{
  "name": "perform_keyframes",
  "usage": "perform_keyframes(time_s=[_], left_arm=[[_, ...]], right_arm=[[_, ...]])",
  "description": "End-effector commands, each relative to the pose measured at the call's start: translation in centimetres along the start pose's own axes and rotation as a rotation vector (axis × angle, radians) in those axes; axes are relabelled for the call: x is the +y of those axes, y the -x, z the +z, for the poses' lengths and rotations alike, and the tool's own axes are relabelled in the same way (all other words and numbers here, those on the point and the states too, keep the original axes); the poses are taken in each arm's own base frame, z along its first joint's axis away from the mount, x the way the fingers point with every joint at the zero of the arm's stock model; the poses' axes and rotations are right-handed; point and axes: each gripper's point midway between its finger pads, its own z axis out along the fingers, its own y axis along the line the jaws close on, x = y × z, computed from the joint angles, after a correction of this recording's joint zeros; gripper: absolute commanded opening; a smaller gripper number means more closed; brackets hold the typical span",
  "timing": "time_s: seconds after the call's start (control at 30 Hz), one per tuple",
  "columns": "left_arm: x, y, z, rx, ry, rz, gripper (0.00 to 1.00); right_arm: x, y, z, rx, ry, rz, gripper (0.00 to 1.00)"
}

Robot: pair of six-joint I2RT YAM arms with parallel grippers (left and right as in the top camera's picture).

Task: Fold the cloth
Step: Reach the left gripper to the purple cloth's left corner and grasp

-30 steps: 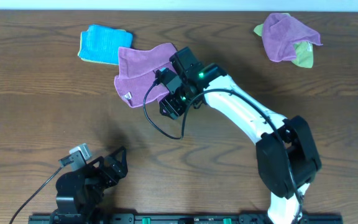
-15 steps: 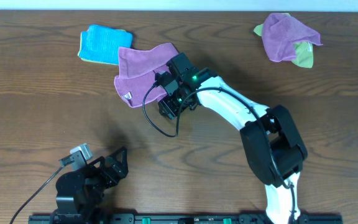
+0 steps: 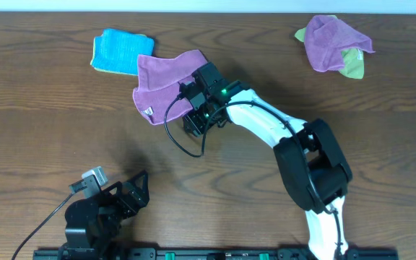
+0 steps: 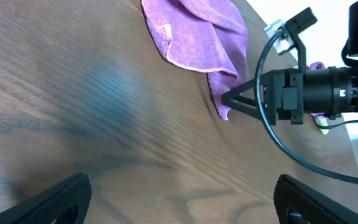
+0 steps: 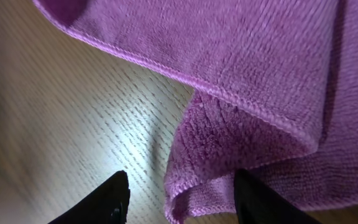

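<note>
A purple cloth (image 3: 163,81) lies crumpled and partly doubled over at the back left of the wooden table. My right gripper (image 3: 193,121) is at its near right corner. In the right wrist view the gripper (image 5: 182,208) is open, low over the table, with the cloth's hemmed corner (image 5: 229,155) lying between the two fingers (image 5: 112,200). My left gripper (image 3: 114,204) is parked at the front left, far from the cloth. In the left wrist view it (image 4: 182,205) is open and empty, and the cloth (image 4: 197,37) and right gripper (image 4: 253,99) show ahead.
A folded blue cloth (image 3: 118,50) lies just left of the purple one, touching its far edge. A bundle of purple and green cloths (image 3: 334,45) lies at the back right. A black cable (image 3: 179,141) loops from the right wrist over the table.
My right arm has swung its elbow leftward and the gripper has edged slightly left, closer onto the cloth's corner. The cloth and left arm have not moved.
</note>
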Motion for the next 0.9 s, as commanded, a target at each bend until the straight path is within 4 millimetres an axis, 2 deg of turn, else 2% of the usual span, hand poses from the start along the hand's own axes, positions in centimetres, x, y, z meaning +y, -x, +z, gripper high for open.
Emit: perform_keyframes(time_s=[0.0,0.33,0.6,0.73,0.87], left_arm=[[-0.1,-0.1,0.0,0.001,-0.009,-0.001,0.95],[-0.1,-0.1,0.0,0.000,-0.009,-0.001,0.95],[-0.1,0.0,0.0,0.000,-0.009,-0.001,0.95],[-0.1,0.0,0.0,0.000,-0.009,-0.001,0.95],[-0.2,-0.1,0.0,0.004,-0.014,-0.002,0.95]], right_arm=[[0.1,-0.9,1.2,0.029,0.002,0.017,0.53],[1.4,-1.4,1.6,0.053,0.008,0.019,0.50],[1.0,-1.5,1.7,0.058,-0.028,0.024,0.50],[0.2,-1.6,2.1,0.063,-0.066,0.024,0.45],[-0.2,-2.4,3.3,0.088,-0.066,0.032,0.35]])
